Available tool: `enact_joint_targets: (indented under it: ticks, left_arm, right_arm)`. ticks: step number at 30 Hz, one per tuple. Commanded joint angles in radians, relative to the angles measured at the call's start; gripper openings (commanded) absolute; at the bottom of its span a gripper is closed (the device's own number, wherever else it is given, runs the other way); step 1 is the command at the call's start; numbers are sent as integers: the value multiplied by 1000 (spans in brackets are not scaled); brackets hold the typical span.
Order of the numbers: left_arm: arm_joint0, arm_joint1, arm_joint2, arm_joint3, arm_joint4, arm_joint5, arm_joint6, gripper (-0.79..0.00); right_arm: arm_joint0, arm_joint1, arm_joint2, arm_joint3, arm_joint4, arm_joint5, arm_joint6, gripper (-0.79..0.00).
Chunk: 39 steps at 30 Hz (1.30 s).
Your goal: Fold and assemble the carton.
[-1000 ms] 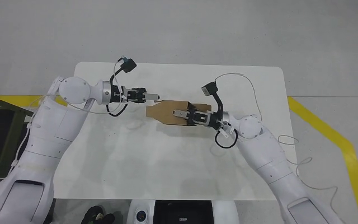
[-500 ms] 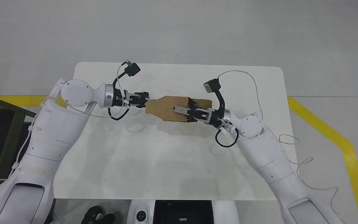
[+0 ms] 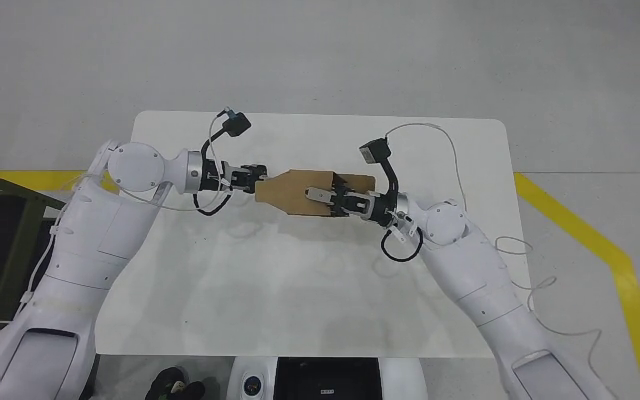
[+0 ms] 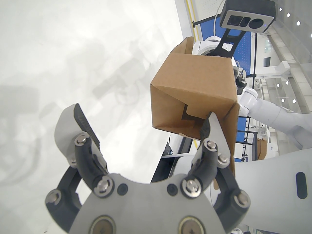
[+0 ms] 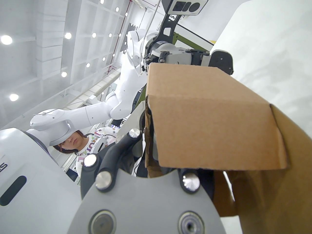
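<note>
The carton (image 3: pixel 288 188), a brown corrugated box erected into a rectangular sleeve, lay on its side over the white surface (image 3: pixel 300 300). It was between the two arms, toward the far half of the surface.

Left end effector (image 3: pixel 257 180): positioned at the carton's left end. In the left wrist view the left end effector (image 4: pixel 143 125) was spread wide and gripped nothing. One finger (image 4: pixel 209 127) had its tip against the folded-in end flaps of the carton (image 4: pixel 195 88), at a lower corner. A loose side flap stood out just beside that finger. The other finger (image 4: pixel 80 120) was well apart from the cardboard, with bare surface behind it. The end flaps showed a notched tab with a dark gap around it.

Right end effector (image 3: pixel 320 196): positioned at the carton's opposite end and closed on the carton wall. In the top view a pale finger lay flat along the upper panel. In the right wrist view the carton (image 5: pixel 207 118) ran down between the finger linkages to the end effector's base, and the cardboard hid the fingertips. An unfolded flap at this end extended toward the right wrist. The same view showed the left end effector (image 5: pixel 185 58) at the far end of the carton.
</note>
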Motion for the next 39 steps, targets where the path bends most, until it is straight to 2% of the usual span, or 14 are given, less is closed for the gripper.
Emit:
enact_joint_targets:
  ticks: [1, 14, 20, 28, 39]
  left_arm:
    - [-1, 0, 1, 2, -3, 0, 0, 0]
    - [-43, 9, -54, 92, -21, 0, 22, 0]
    - [-36, 15, -74, 40, -40, -16, 9, 0]
    - [-10, 22, -58, -22, 73, -26, 28, 0]
    - [-7, 18, -20, -29, 148, -8, 63, 0]
  right_arm:
    - [-1, 0, 2, 2, 2, -1, -2, -785]
    - [-60, 26, 86, -13, -71, 22, -65, -785]
    - [-71, 28, 95, -13, -114, 60, -117, -785]
    - [-72, 27, 94, -29, -128, 64, -150, -785]
    - [-67, 22, 74, -50, -117, 45, -135, -785]
